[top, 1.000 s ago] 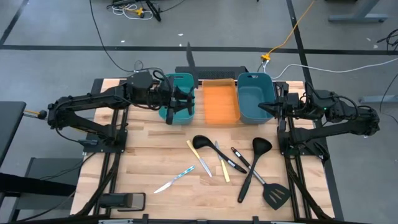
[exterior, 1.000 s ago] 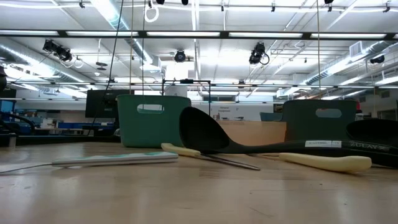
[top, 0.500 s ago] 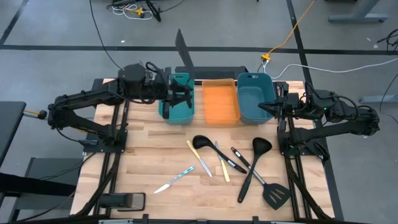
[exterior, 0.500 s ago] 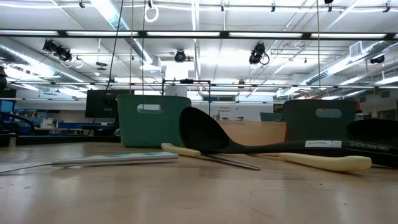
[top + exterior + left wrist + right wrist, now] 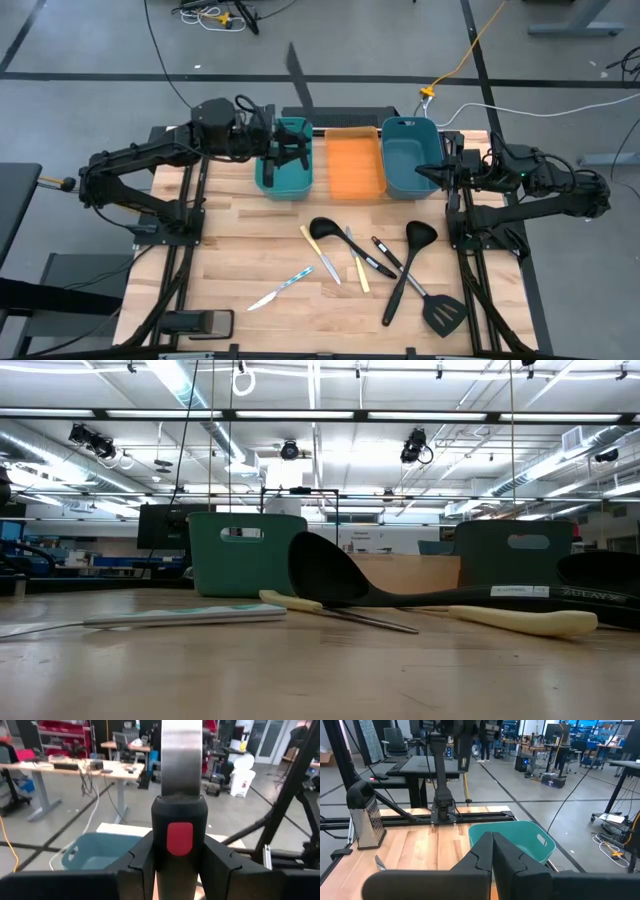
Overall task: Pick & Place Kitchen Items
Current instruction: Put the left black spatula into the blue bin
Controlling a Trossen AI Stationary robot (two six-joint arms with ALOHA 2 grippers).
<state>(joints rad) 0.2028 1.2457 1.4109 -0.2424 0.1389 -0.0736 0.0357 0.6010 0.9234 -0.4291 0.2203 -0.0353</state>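
My left gripper hovers over the left teal bin and is shut on a utensil with a black handle and a broad steel blade. My right gripper waits shut over the right teal bin; its fingers are closed together. Several utensils lie flat on the near half of the table: a black spoon, a black ladle, a black spatula, a pale yellow knife and a light-blue knife. My left gripper pinches the black handle between its two fingers, just below the red mark near the blade end. The fingers lie across the utensil. It is lifted clear, and its steel blade points up and away from the fingertips.
An orange tray sits between the two teal bins at the far side. The low view shows the spoon bowl and a pale yellow handle in front of the bins. Bare wood lies on the table's left part.
My left gripper has risen a little over the left bin, still shut on the utensil. The blade has swung up and now stands higher and longer in the high view. The right arm has kept still.
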